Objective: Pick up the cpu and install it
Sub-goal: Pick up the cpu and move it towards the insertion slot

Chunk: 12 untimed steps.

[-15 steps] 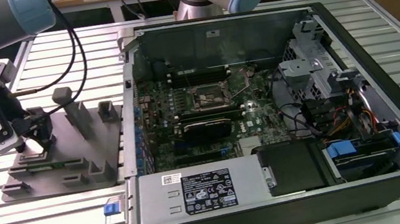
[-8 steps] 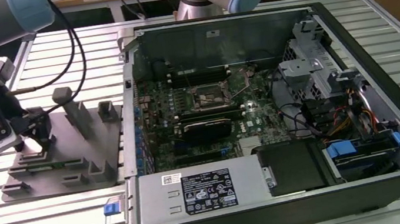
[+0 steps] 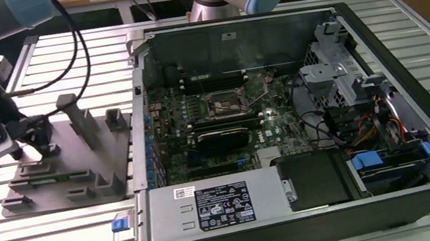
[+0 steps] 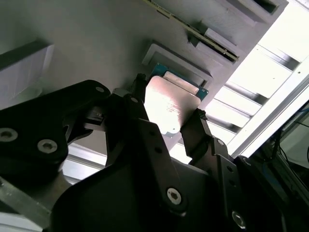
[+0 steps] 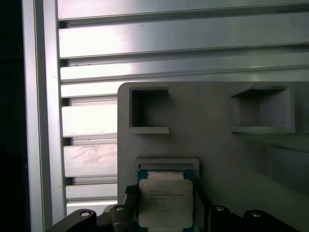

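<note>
Pick-up stage: the gripper (image 4: pixel 168 107) sits around the cpu (image 5: pixel 165 203) in its fixture (image 5: pixel 207 145) pocket, clamping cannot be told; installation in the motherboard socket (image 3: pixel 221 103) remains outstanding.

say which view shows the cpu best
First wrist view: the cpu faces it squarely, silver top and green rim clear. Second wrist view shows it slanted, glaring; in the exterior view the gripper hides it.

Exterior view looks down; wrist views share cpu (image 5: pixel 165 203).
</note>
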Available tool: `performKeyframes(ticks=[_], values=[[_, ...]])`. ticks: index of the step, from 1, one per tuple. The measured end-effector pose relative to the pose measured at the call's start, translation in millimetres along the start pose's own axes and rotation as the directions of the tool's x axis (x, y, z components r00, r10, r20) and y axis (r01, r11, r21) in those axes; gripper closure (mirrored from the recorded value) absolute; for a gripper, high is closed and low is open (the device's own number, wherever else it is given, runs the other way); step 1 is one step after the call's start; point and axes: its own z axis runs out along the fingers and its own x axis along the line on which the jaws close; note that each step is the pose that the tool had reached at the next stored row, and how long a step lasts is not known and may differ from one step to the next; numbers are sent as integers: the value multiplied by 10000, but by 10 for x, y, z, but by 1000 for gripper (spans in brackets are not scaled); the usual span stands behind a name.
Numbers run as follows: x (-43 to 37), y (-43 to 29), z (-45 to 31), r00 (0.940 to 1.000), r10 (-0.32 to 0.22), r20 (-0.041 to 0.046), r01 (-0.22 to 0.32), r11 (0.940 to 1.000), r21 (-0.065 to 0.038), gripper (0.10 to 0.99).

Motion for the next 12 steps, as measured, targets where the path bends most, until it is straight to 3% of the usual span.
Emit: performKeyframes(ticks=[12], values=[[4, 5, -148, 10000, 0, 0, 0, 10000, 0, 545]])
